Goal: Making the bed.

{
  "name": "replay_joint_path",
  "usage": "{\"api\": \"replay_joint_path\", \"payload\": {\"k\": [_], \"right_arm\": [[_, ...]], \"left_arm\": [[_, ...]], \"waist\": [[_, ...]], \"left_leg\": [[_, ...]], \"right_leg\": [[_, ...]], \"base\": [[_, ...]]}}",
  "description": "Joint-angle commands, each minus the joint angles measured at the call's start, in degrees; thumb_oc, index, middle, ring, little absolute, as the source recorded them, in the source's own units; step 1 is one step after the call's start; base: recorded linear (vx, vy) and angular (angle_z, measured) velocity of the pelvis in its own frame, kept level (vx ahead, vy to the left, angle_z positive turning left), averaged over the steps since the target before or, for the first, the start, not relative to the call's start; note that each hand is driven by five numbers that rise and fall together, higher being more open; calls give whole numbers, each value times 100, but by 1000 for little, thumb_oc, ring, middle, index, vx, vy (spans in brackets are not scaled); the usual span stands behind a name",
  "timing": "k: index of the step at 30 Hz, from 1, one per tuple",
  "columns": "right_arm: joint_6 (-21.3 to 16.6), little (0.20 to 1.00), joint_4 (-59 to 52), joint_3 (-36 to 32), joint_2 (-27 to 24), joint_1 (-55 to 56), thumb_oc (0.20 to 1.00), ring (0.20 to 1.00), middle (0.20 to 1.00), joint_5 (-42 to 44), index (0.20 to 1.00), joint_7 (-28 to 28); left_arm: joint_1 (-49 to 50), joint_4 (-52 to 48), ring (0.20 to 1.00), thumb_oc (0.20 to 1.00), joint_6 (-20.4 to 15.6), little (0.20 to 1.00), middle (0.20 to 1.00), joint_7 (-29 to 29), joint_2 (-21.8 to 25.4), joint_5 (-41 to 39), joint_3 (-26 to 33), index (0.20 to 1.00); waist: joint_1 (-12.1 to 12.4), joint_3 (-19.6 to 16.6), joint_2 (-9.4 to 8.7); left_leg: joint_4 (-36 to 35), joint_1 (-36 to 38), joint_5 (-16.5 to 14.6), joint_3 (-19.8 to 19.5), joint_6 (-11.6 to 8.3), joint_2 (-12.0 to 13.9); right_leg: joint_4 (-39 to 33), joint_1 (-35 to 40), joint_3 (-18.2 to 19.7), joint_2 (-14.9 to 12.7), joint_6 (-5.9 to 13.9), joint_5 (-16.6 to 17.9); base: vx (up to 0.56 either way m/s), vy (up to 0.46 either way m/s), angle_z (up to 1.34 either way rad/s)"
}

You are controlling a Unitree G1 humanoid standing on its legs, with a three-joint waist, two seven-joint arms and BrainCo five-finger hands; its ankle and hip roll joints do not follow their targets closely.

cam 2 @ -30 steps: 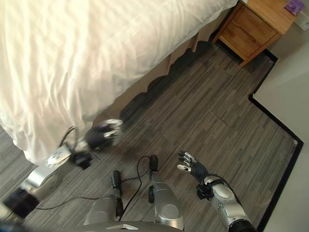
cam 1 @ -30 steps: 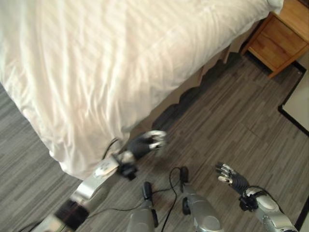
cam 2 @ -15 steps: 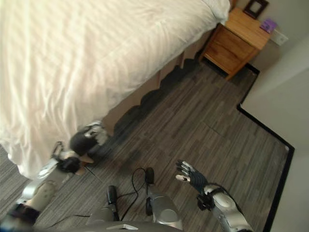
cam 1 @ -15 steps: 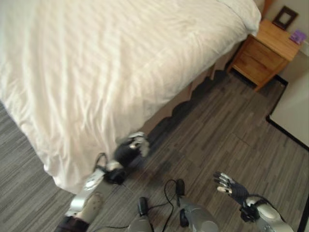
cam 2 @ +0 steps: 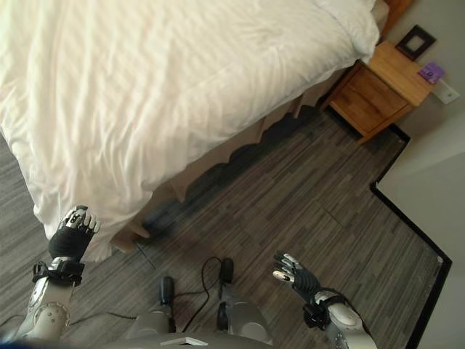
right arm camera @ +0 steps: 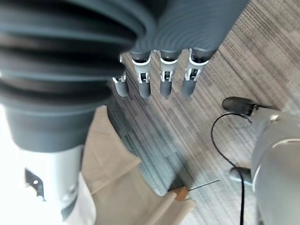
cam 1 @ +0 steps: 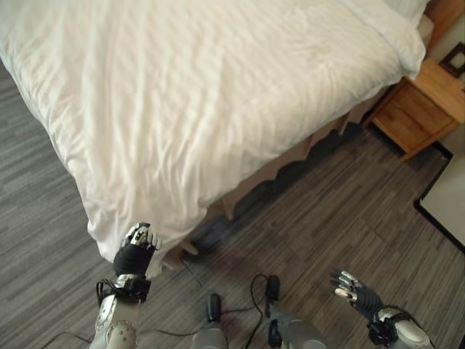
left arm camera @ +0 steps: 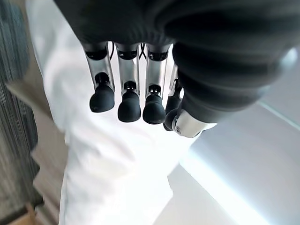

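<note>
The bed [cam 1: 240, 73] takes up the upper part of both eye views, running from the near-left corner up toward the far right, and a white duvet [cam 1: 182, 109] covers it, lightly creased, with its edge hanging down the near side. Below that hanging edge a beige bed skirt [cam 1: 287, 163] shows along the side of the bed, with a scalloped hem above the grey striped floor [cam 1: 341, 218].

The left hand [cam 1: 136, 247] is raised at the near corner of the duvet, just at the drooping corner of the cloth. In the left wrist view its fingers [left arm camera: 129, 101] hang straight in a row with white cloth past them, and they are curled round nothing (relaxed, not gripping); whether the tips touch the duvet cannot be told.

The right hand [cam 2: 290, 270] is held out low on the right over the bare floor, well apart from the bed, its fingers spread and holding nothing. The right wrist view shows its fingers [right arm camera: 164, 77] straight above the floor, with a fold of the beige skirt beside them.

A wooden nightstand [cam 2: 378, 91] stands at the far right beside the bed's head, and on top of it are a small dark picture frame [cam 2: 415, 41] and a little purple object [cam 2: 431, 70].
</note>
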Motion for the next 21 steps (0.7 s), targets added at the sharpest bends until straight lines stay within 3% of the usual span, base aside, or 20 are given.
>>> {"api": "replay_joint_path", "payload": {"k": [1,3,8,15,21], "right_arm": [[-182,1000,-200,-104,-152,-439,1000,1000,1000,-61,1000,-61],[-205,1000,-209,-88,-112,-540,1000,1000,1000,11,1000,-128],[-263,1000,-201,-61,-104,-668,1000,1000,1000,69,1000,-196],[-333,1000,-174,31,-126,-888,1000,1000,1000,140,1000,-259],[-390,1000,-244,70,-147,-1042,1000,1000,1000,214,1000,-337]], "left_arm": [[-590,-25,200,200,-389,200,200,107,336,300,131,200],[-816,-54,200,200,-509,200,200,238,549,333,265,200],[-1162,-90,200,200,-734,200,200,402,933,201,713,200],[-1628,35,200,200,-891,200,200,522,1446,62,881,200],[-1862,221,200,200,-968,200,200,559,1443,-56,870,200]], "waist": [[80,431,-32],[101,533,-168],[147,694,-298],[158,871,-320],[136,1025,-345]], "left_leg": [[-79,-267,559,-196,11,-2],[-63,-390,600,-245,-12,21],[-47,-563,630,-296,-47,64],[-20,-698,654,-333,-71,91],[48,-865,655,-376,-81,120]], "right_leg": [[393,546,-12,-91,440,-710],[377,472,-57,-60,444,-660],[368,377,-117,-42,448,-636],[391,294,-182,-31,455,-631],[464,153,-210,-33,459,-632]], "base": [[-42,-40,6],[-25,-38,12],[-6,-6,8],[5,2,6],[-9,1,4]]}}
